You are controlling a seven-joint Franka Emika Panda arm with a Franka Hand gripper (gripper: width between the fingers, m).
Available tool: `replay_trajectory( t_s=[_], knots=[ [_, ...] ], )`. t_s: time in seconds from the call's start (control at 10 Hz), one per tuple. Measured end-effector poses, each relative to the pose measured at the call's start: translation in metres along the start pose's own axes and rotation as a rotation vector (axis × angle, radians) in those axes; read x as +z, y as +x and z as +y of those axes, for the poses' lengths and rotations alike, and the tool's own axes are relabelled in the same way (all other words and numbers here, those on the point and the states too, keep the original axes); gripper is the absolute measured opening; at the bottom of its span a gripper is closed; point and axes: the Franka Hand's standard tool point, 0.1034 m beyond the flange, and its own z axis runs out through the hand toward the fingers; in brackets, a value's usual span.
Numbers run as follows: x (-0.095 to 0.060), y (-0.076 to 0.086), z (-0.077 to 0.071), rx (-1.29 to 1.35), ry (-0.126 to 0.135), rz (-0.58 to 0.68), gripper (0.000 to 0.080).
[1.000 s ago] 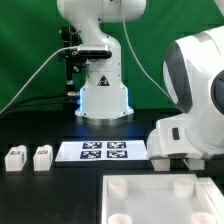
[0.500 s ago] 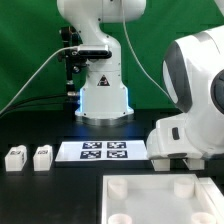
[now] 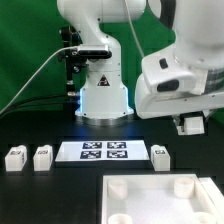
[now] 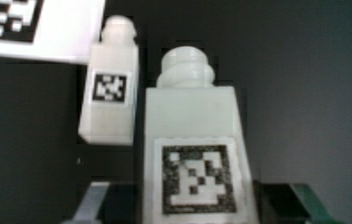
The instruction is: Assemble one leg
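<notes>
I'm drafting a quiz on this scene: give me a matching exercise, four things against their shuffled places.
1 thin flat white marker board
2 large white square panel with round sockets
3 small white tagged plastic leg
4 another such leg

a between the gripper's fingers
b just off the marker board's end, exterior view's right
c nearest the exterior camera
d mid-table, behind the panel

Pairs: 1-d, 2-c, 3-b, 4-a

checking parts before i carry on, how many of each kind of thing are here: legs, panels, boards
legs: 4, three on the table and one held in the end effector
white panel with round sockets: 1
marker board: 1
total: 6
</notes>
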Motion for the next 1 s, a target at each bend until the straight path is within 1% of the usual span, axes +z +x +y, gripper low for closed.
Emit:
replay_trajectory(
  t_s=[0.1, 0.2, 0.3, 0.4, 0.5, 0.6, 0.7, 0.8, 0.9, 1.0],
  knots=[
    [0.001, 0.002, 0.001, 0.0, -0.004, 0.096, 0.0294],
    [-0.006, 0.01, 0.006, -0.05, -0.007, 0.175, 0.0294],
    [-0.03, 0.032, 0.02, -0.1, -0.007, 0.29, 0.0294],
    [-0.059, 0.044, 0.034, -0.126, -0.009, 0.34, 0.0294],
    [-0.09, 0.066, 0.045, -0.166, -0.022, 0.468, 0.0294],
    [-0.107, 0.072, 0.047, -0.165, -0.028, 0.532, 0.0294],
    [-0.134, 0.082, 0.043, -0.171, -0.044, 0.701, 0.0294],
    [-0.129, 0.081, 0.048, -0.171, -0.056, 0.819, 0.0294],
    [-0.121, 0.079, 0.054, -0.168, -0.071, 0.893, 0.0294],
    [-0.124, 0.081, 0.058, -0.169, -0.089, 0.973, 0.0294]
  ],
)
